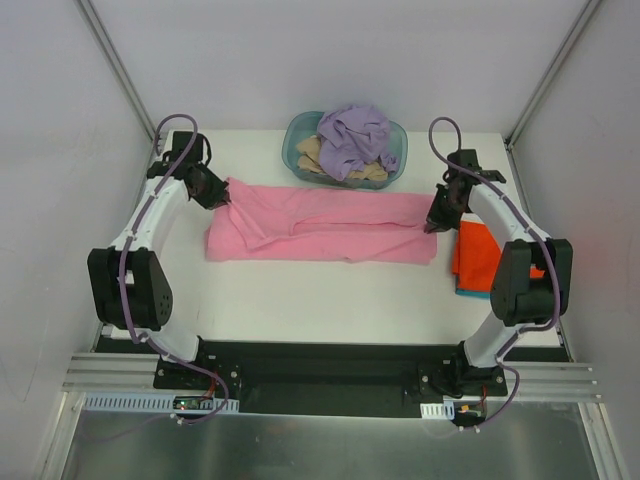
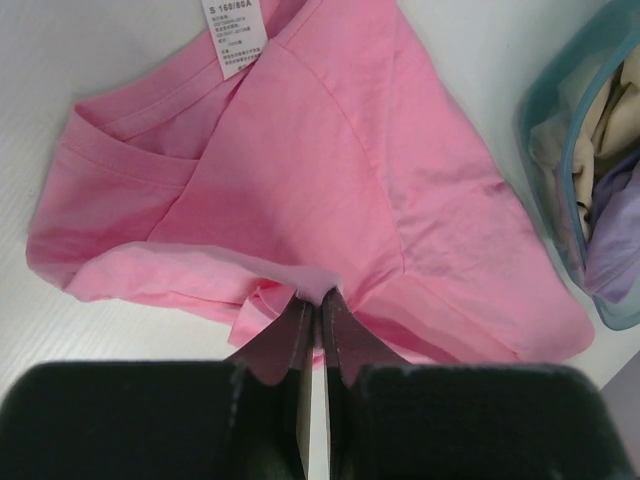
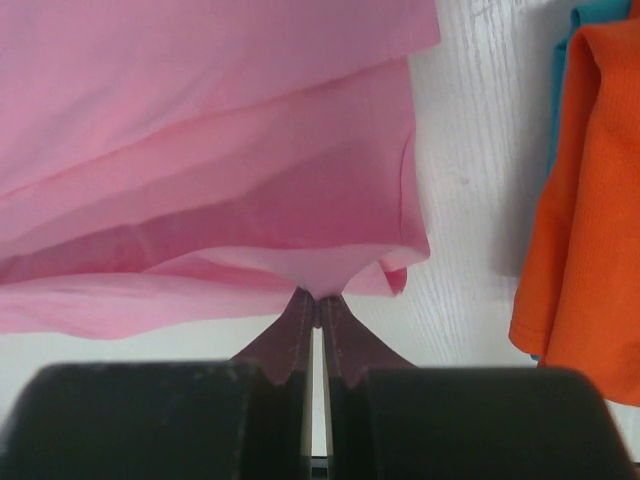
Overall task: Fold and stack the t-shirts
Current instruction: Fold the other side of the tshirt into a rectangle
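The pink t-shirt lies stretched left to right across the table, folded lengthwise. My left gripper is shut on its left end; the left wrist view shows the collar, a white size label and the cloth pinched at the fingertips. My right gripper is shut on the shirt's right end, the pink edge pinched in the right wrist view. A folded orange-red t-shirt lies on a teal one at the right. The lavender t-shirt and the tan one sit in the basket.
The teal translucent oval basket stands at the back centre, just behind the pink shirt; it also shows in the left wrist view. The orange-red shirt lies close to the right of my right gripper. White enclosure walls surround the table.
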### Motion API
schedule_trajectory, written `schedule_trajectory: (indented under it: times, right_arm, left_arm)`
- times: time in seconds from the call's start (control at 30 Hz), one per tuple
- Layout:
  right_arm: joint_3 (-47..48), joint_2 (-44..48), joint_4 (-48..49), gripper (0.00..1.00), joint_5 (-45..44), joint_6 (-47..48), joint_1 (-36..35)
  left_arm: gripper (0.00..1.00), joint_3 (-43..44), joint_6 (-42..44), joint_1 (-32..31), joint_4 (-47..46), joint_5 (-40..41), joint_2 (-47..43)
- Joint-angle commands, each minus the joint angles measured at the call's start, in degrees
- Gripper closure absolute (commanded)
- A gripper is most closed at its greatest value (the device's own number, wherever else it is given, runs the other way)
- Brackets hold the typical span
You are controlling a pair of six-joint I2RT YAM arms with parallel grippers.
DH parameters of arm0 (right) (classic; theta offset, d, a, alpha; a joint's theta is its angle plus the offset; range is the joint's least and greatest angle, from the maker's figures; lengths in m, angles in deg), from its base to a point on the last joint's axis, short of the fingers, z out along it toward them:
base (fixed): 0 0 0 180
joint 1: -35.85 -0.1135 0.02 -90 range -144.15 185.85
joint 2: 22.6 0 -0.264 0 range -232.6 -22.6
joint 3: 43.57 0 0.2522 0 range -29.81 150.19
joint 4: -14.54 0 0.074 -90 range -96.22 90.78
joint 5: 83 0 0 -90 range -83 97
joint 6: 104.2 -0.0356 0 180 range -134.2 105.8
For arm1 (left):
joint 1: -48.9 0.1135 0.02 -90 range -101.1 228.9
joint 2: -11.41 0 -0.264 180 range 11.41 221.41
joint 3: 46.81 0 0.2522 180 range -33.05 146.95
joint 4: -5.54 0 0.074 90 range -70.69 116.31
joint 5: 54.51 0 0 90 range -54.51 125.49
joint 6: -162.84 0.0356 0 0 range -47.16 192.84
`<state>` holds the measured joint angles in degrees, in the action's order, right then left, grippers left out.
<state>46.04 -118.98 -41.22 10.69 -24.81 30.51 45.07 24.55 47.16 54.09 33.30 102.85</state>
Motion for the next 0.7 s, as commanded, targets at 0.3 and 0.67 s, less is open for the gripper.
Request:
schedule_trajectory:
  times: [0.3, 0.67]
  right_arm:
    - [9.57, -8.03, -1.51, 0.98, -1.40, 2.44, 0.86]
    - [15.55, -15.42, -1.33, 0.54, -4.48, 5.42, 1.04]
  left_arm:
    - [1.00, 13.98, 4.43, 1.39, -0.60, -2.90, 12.61]
    - [0.34, 26.90, 7.07, 1.39, -0.51, -1.93, 26.86]
